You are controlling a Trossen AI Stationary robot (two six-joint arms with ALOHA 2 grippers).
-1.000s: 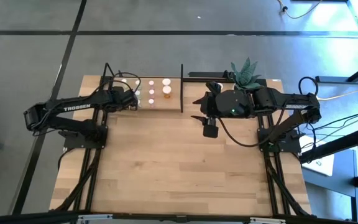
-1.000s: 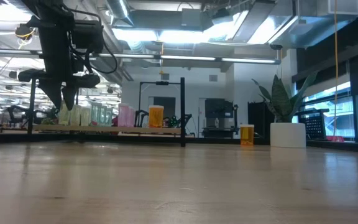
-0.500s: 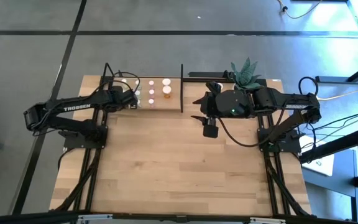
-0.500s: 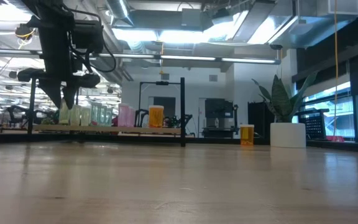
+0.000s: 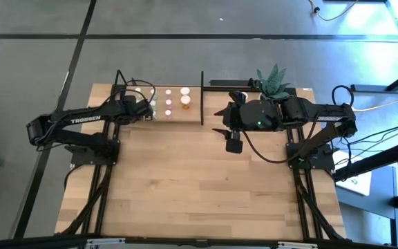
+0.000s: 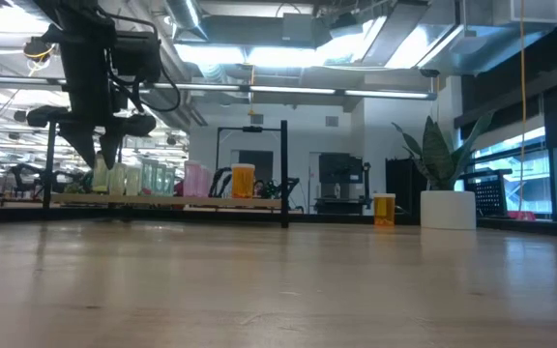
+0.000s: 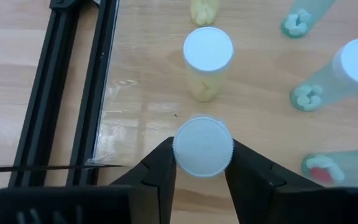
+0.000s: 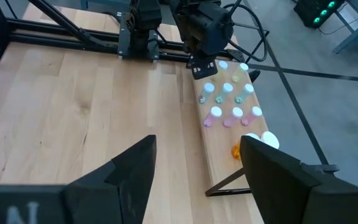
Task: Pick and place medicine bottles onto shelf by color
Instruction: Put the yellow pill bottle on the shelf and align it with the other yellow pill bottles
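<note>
From above, I see my left tool [image 5: 146,111] over the shelf [image 5: 193,116] in the upper left of the counter [image 5: 199,187]. My right tool [image 5: 221,121] waits mid-frame, fingers apart, holding nothing. In the low view, bottles [image 6: 153,180] stand in a row on the shelf at the left. In the left wrist view, my fingers [image 7: 157,171] touch a white-capped bottle [image 7: 203,147] on both sides.

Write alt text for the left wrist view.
Seen from above, the left claw has its two dark fingers on either side of a white bottle cap over the pale wood shelf. More white-capped medicine bottles stand beyond it, and the black frame runs alongside.
</note>
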